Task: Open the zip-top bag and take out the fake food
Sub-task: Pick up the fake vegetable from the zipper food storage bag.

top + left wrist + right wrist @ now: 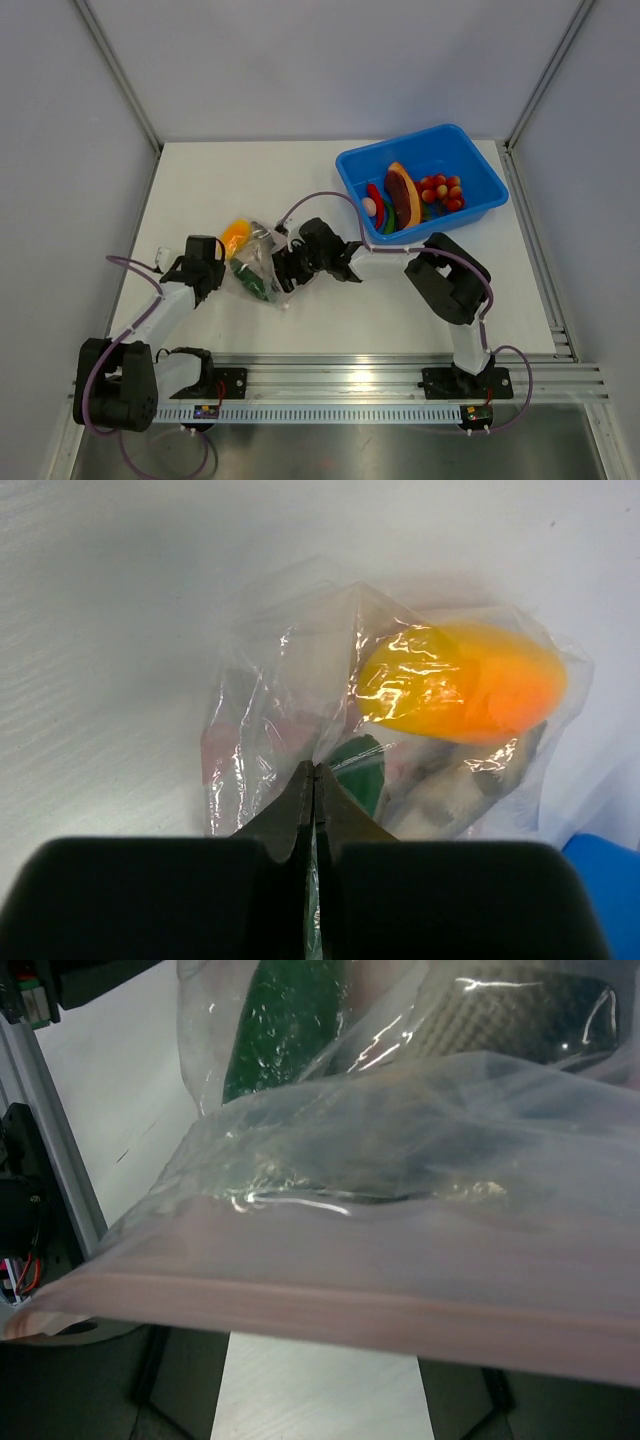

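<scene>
The clear zip-top bag [262,262] lies on the white table between my two grippers. It holds a yellow-orange fruit [235,236], a green cucumber [248,278] and a grey fish [520,1020]. My left gripper [315,772] is shut, with its empty tips just over the bag; the fruit [460,685] lies just beyond. My right gripper [322,1355] is open with its fingers wide apart. The bag's pinkish zip strip [330,1305] stretches across in front of its fingertips and hides them.
A blue bin [482,168] stands at the back right, holding an orange-brown wedge [403,195], red tomatoes [441,192], a red chili [376,198] and a white egg [369,207]. An aluminium rail [350,380] runs along the near edge.
</scene>
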{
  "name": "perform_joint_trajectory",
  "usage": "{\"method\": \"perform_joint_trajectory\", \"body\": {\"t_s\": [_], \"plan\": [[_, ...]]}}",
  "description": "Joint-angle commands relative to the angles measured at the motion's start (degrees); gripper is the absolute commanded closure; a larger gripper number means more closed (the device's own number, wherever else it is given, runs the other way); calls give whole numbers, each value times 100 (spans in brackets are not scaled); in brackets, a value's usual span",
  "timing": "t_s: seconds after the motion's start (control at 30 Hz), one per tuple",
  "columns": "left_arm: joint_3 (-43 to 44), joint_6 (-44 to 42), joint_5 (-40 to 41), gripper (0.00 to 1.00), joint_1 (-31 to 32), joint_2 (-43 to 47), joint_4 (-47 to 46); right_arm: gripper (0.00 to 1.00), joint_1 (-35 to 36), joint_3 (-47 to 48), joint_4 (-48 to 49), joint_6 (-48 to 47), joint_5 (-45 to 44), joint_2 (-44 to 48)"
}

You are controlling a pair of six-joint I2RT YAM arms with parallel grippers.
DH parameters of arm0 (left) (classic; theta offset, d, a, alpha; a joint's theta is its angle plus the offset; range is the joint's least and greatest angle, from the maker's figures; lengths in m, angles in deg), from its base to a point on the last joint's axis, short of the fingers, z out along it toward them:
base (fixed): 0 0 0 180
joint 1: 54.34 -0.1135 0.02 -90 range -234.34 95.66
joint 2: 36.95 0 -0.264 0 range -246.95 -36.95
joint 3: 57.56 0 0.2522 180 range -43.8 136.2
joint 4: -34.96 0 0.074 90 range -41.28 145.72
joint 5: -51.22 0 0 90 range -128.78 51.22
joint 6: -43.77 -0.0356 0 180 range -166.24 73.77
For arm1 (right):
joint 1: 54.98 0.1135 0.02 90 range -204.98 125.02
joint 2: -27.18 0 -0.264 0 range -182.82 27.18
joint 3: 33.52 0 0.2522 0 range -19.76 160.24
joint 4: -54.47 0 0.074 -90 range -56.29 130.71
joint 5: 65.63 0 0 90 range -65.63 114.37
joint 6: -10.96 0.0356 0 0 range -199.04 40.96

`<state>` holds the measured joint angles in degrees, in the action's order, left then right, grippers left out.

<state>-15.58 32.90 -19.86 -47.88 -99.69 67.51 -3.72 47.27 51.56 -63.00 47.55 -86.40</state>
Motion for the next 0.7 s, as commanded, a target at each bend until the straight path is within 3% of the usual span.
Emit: {"method": "perform_joint_trajectory", "body": {"t_s": [0.0,0.33,0.67], "plan": [[218,-100,-28,100,48,-186,90,27,173,381,50,-170,-85,-146],[254,-117,-63,100,57,-309,64,26,235,408,260,-302,749,-217],[595,-416,-116,100,57,-669,204,26,209,715,-540,-900,-276,-332]]}}
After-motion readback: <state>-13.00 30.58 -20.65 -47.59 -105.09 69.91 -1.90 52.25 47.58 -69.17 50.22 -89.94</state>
